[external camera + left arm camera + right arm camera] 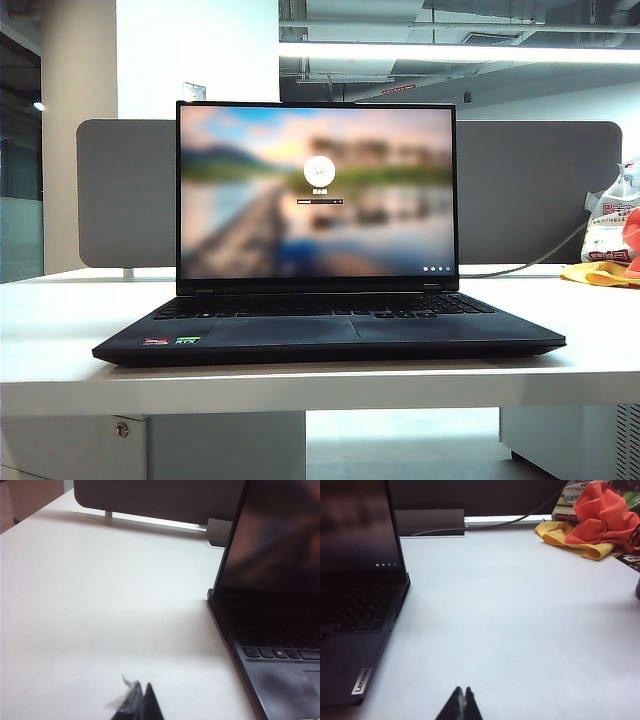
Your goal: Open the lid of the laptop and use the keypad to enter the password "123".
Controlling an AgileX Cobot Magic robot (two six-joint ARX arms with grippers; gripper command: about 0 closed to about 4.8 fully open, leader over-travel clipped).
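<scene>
The black laptop (pixel 330 330) sits in the middle of the white table with its lid (pixel 317 192) upright and the screen lit on a login page. Its keypad (pixel 325 305) lies low behind the touchpad; red and green stickers mark the palm rest. Neither gripper shows in the exterior view. In the left wrist view my left gripper (pixel 141 687) hovers over bare table beside the laptop (pixel 272 630), fingertips pressed together, a scrap of clear tape on one. My right gripper (pixel 463 691) is shut and holds nothing, over the table beside the laptop (pixel 355 630).
A grey divider panel (pixel 540 190) stands behind the laptop. A power cable (pixel 510 520) runs to the laptop's back. Orange and yellow cloths (pixel 590 520) and packets lie at the back right of the table (pixel 590 340).
</scene>
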